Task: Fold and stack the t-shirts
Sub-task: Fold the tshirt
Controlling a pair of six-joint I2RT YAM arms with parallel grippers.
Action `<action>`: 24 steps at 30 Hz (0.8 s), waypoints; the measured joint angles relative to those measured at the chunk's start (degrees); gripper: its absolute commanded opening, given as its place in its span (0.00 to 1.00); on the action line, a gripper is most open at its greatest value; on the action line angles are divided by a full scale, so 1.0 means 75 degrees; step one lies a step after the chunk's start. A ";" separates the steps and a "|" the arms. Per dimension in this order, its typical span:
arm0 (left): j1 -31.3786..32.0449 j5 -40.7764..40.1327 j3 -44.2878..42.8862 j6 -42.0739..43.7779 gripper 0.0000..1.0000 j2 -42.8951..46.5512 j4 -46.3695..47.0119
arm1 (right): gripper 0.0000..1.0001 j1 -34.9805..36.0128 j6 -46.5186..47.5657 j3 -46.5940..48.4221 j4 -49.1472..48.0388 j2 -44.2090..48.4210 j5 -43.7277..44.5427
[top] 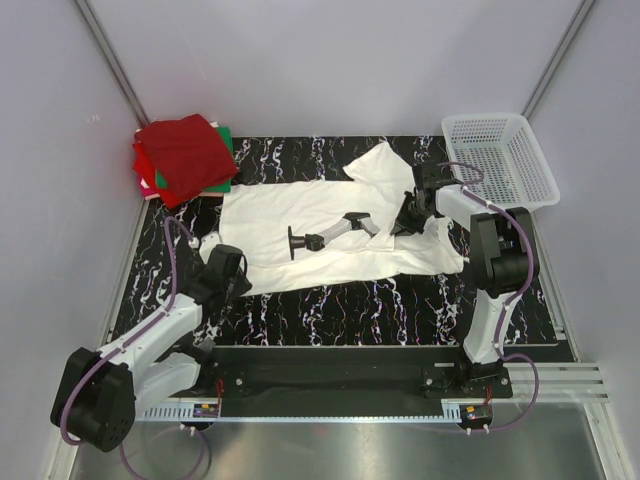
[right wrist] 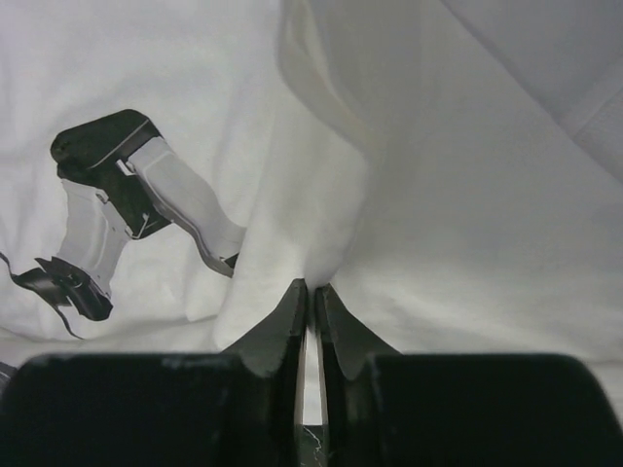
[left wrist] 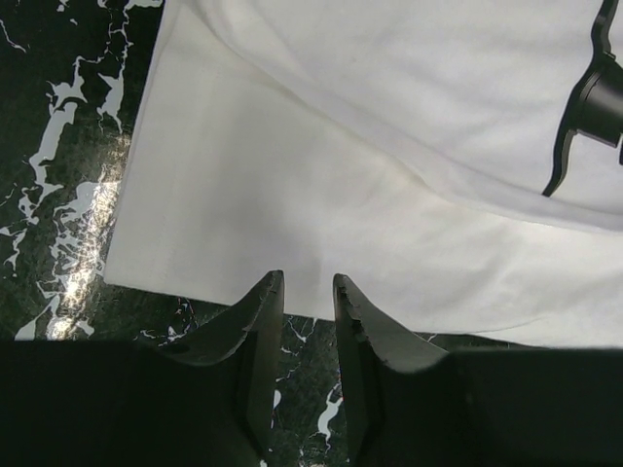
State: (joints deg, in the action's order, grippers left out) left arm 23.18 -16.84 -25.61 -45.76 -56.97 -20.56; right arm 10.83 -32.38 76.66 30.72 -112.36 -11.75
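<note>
Left end effector (left wrist: pixel 308 282) parted, right end effector (right wrist: pixel 310 288) — clamped

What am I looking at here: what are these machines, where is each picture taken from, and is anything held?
Two robot arms are bolted at the near edge of a black marbled table. The overhead view looks down from behind them; the other two come from a camera on each wrist, so the dark prongs at the bottom are that arm's own fingers. A white t-shirt with a print lies spread out. A stack of folded red and green t-shirts sits at the far left corner, a white mesh basket at far right. The right gripper is shut, pinching a ridge of the white shirt. The left gripper is open at the shirt's hem, holding nothing.
</note>
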 measured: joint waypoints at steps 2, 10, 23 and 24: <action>0.0000 0.0000 0.0000 -0.0003 0.32 -0.0032 0.0026 | 0.12 0.0006 0.0000 0.0157 0.0114 0.0000 -0.0012; 0.0000 -0.0006 0.0000 -0.0050 0.32 -0.0073 0.0085 | 0.11 0.0216 -0.0076 0.0979 0.0478 -0.0207 -0.0201; 0.0003 -0.0020 0.0000 -0.0055 0.32 -0.0184 0.0105 | 0.81 0.0895 -0.0268 0.4363 0.1539 -0.2398 -0.0367; 0.0003 -0.0020 0.0000 -0.0055 0.32 -0.0184 0.0108 | 0.82 0.0906 -0.0242 0.4447 0.1655 -0.2416 -0.0353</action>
State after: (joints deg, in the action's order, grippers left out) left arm 23.20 -16.99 -25.61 -46.17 -58.35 -19.75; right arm 17.63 -34.20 110.02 43.13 -130.47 -14.39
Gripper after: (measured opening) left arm 0.318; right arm 0.800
